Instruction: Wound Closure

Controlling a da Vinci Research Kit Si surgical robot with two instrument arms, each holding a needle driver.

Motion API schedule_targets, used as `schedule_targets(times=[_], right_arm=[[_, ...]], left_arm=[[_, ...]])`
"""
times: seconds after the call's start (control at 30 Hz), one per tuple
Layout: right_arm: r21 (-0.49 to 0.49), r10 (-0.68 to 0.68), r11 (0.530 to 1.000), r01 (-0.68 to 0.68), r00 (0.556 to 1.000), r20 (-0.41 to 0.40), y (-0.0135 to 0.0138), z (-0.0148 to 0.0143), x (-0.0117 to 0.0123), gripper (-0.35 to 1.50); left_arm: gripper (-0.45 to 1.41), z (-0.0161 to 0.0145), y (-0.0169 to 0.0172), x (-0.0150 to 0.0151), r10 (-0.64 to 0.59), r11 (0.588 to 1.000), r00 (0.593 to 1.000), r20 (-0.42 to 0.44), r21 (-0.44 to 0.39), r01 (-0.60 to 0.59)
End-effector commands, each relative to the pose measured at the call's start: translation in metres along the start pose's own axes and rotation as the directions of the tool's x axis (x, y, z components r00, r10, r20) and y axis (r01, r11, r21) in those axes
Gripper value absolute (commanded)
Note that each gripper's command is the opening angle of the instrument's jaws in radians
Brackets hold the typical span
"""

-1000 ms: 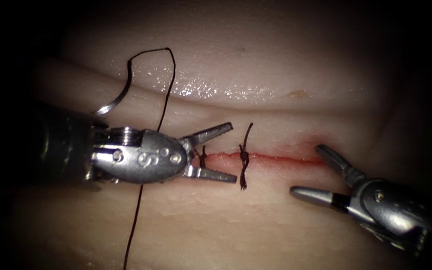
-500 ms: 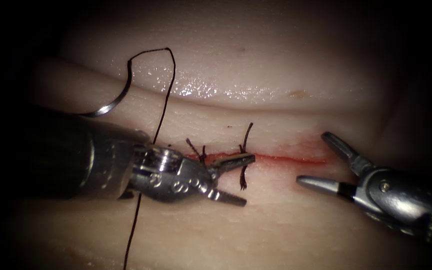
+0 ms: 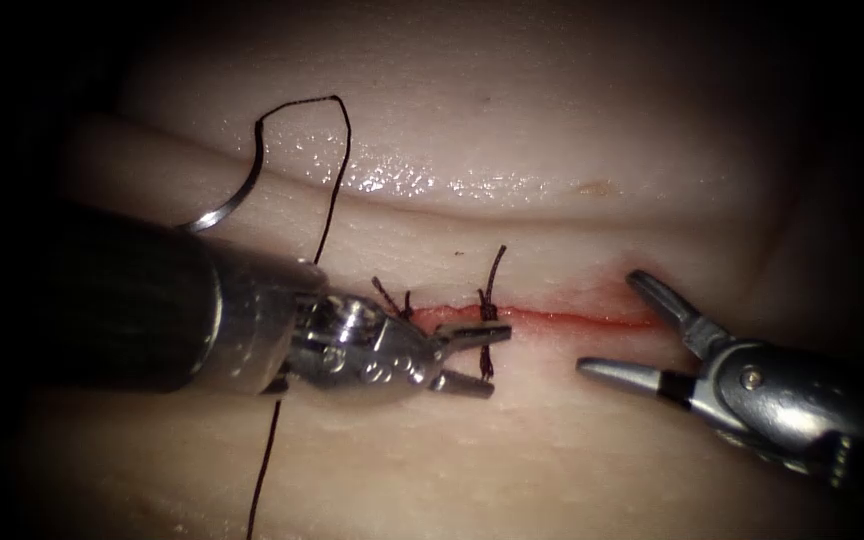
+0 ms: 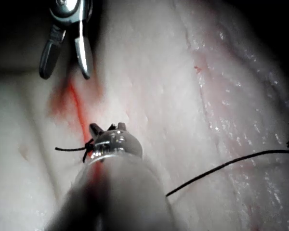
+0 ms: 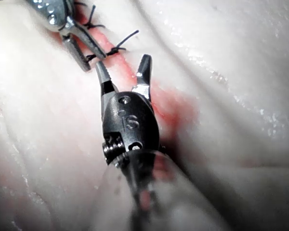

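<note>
1. Your left tool (image 3: 472, 358) has its jaws parted and holds nothing. They sit at the cut (image 3: 562, 318), just below the second knot (image 3: 488, 312), either side of its lower cut end; the other end stands up above them.
2. Your right tool (image 3: 620, 322) also has its jaws spread wide and grips nothing. Its tips straddle the open, unstitched end of the cut, on the right, where red fluid (image 3: 612, 296) stains the tissue (image 3: 512, 450).
3. The needle (image 3: 237, 195) lies free on the tissue, not in it, well behind the left tool's jaws and to the far side of its shaft.
4. The needle's curve runs roughly across the shaft line.
5. The thread (image 3: 337, 170) loops from the needle's far end and passes back under the left shaft.
6. Judgement: the left tool is much the nearer to the needle; the right is well apart from it, across the whole stitched length.
</note>
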Motion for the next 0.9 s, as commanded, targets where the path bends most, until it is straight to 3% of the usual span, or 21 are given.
schedule_targets(times=[0.03, 0.07, 0.13, 0.3, 0.4, 0.43, 0.53, 0.6, 0.73, 0.9], right_arm=[[0.003, -0.001, 1.0, 0.001, 1.0, 0.002, -0.0003, 0.0009, -0.0006, 1.01], [0.003, -0.001, 1.0, 0.001, 1.0, 0.002, -0.0003, 0.0009, -0.0006, 1.01], [0.016, -0.005, 1.0, 0.004, 1.0, 0.006, -0.0001, 0.0012, -0.001, 0.96], [0.06, -0.038, 0.997, 0.038, 0.999, -0.006, 0.0005, 0.0018, -0.0016, 0.64], [0.112, -0.123, 0.986, 0.127, 0.992, -0.043, 0.0011, 0.0023, -0.0019, 0.36], [0.165, -0.172, 0.969, 0.186, 0.98, -0.096, 0.0014, 0.0028, -0.0021, 0.31], [0.24, -0.282, 0.919, 0.312, 0.947, -0.152, 0.0015, 0.0038, -0.0026, 0.31], [0.28, -0.341, 0.874, 0.397, 0.912, -0.229, 0.0018, 0.005, -0.0031, 0.49], [0.26, -0.365, 0.86, 0.439, 0.885, -0.288, 0.001, 0.0068, -0.0029, 1.06], [0.272, -0.377, 0.838, 0.473, 0.862, -0.339, -0.0014, 0.0089, -0.0019, 1.13]], left_arm=[[0.07, 0.0009, 0.0003, 0.0001, -0.001, 1.0, 1.0, -0.011, -0.004, 0.001], [0.07, 0.0009, 0.0003, 0.0001, -0.001, 1.0, 1.0, -0.011, -0.004, 0.001], [-0.15, 0.0009, 0.0004, 0.0002, 0.023, 1.0, 0.999, -0.022, -0.008, -0.023], [-0.45, 0.0005, 0.0003, 0.0001, 0.03, 0.999, 0.999, -0.027, -0.01, -0.03], [-0.45, 0.0002, 0.0003, -0.0002, 0.032, 0.999, 0.999, -0.031, -0.013, -0.032], [-0.45, -0.0001, 0.0003, -0.0003, 0.033, 0.999, 0.999, -0.034, -0.015, -0.034], [-0.45, -0.0006, 0.0005, -0.0005, 0.036, 0.999, 0.999, -0.039, -0.018, -0.037], [-0.45, -0.0009, 0.0005, -0.0006, 0.037, 0.999, 0.998, -0.043, -0.021, -0.038], [-0.45, -0.0014, 0.0006, -0.0006, 0.038, 0.999, 0.998, -0.045, -0.029, -0.039], [-0.45, -0.0024, 0.0001, -0.0001, 0.029, 0.999, 0.998, -0.056, -0.037, -0.031]])
